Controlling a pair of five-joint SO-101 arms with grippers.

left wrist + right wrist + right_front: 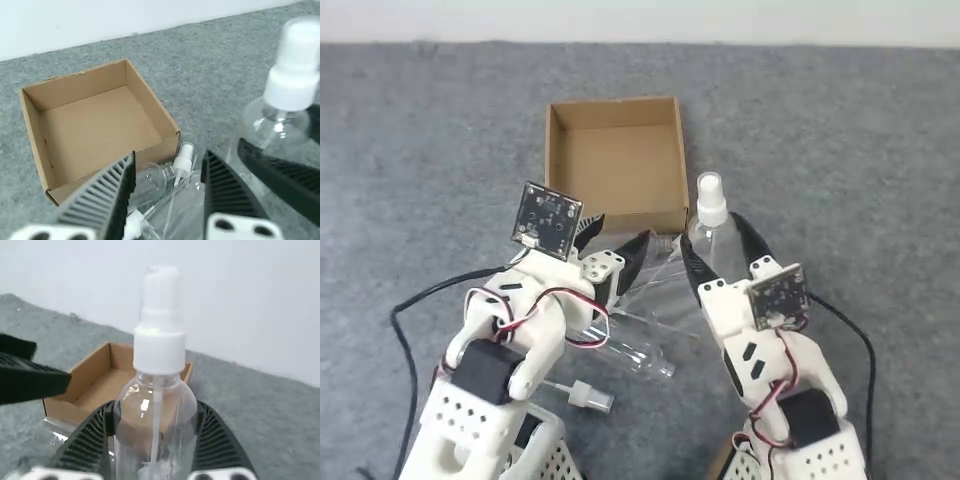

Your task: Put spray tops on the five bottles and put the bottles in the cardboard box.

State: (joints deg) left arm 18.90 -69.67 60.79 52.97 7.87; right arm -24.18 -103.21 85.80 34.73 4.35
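The brown square cardboard box (612, 103) holds nothing, so no bottle is packed yet. My right end effector (718, 248) is clamped on a clear round plastic bottle (155, 420), upright just beside the box's near corner, with a white spray top (159, 332) already seated on its neck. I judge that one ready to go in.

My left end effector (169, 162) is half open with nothing in it, hanging over a clump of clear bottles (635, 345) lying on the grey felt-like table (840, 150). None of them seems to wear a top. They overlap and are see-through, so I cannot count them surely. A loose white spray top with its dip tube (588, 396) lies apart, unfitted. Most capping and all boxing remain.
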